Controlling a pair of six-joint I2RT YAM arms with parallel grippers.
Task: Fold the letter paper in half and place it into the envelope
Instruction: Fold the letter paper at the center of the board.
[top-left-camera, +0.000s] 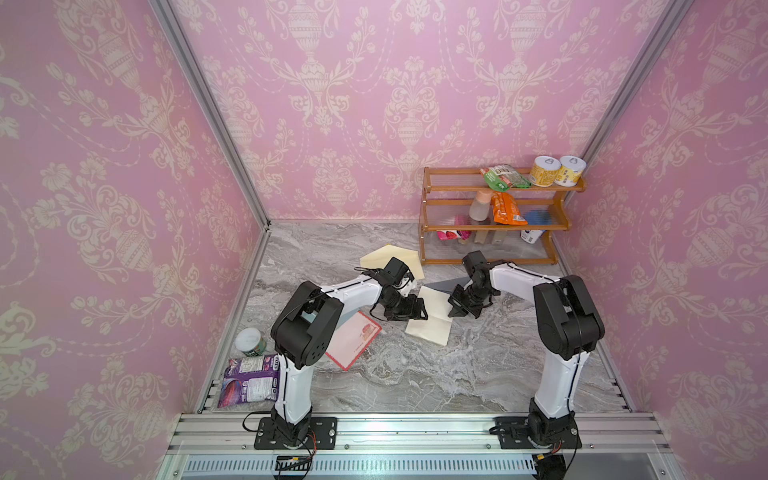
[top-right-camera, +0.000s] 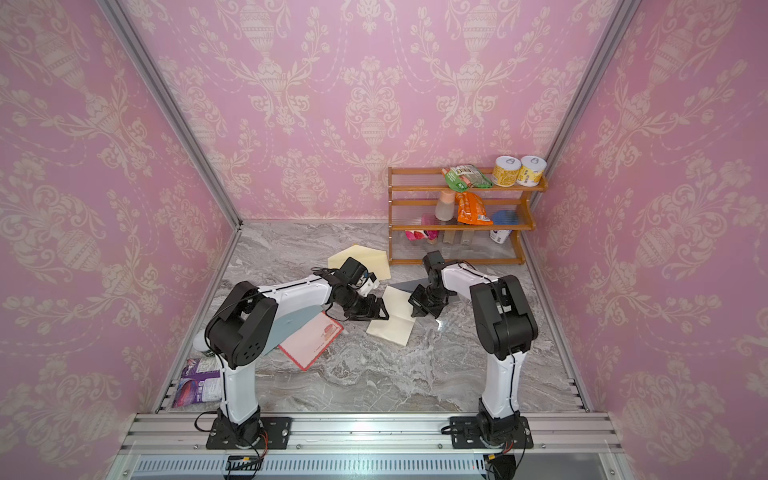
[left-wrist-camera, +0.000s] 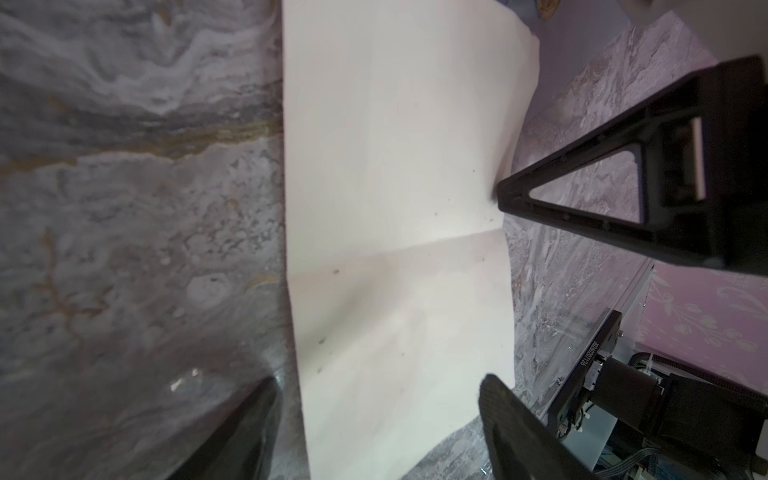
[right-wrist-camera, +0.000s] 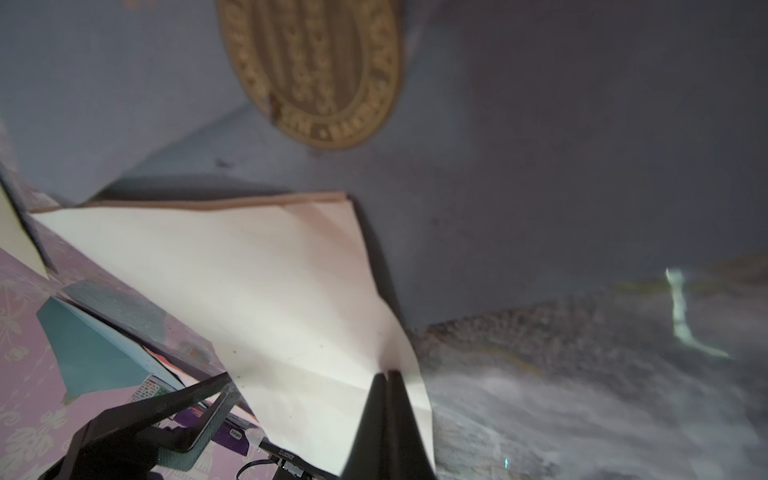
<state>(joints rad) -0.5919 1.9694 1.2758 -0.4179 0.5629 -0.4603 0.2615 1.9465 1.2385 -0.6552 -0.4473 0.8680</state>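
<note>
A wooden shelf (top-left-camera: 457, 227) in the back corner carries two yellow cans (top-left-camera: 545, 171). A purple pouch (top-left-camera: 249, 380) lies beside a green tin (top-left-camera: 250, 341).

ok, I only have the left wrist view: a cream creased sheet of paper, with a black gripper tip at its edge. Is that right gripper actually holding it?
Observer: Yes. In the right wrist view the right gripper has its jaws shut, pinching the edge of the cream creased paper.
Operator: Any envelope nearby?
Observer: In both top views a pale yellow paper envelope with its flap open lies on the grey marble tabletop, just beyond the left arm.
Operator: Anything under the sheet?
Observer: Its far end seems to overlap a grey-blue envelope with a round gold seal.
</note>
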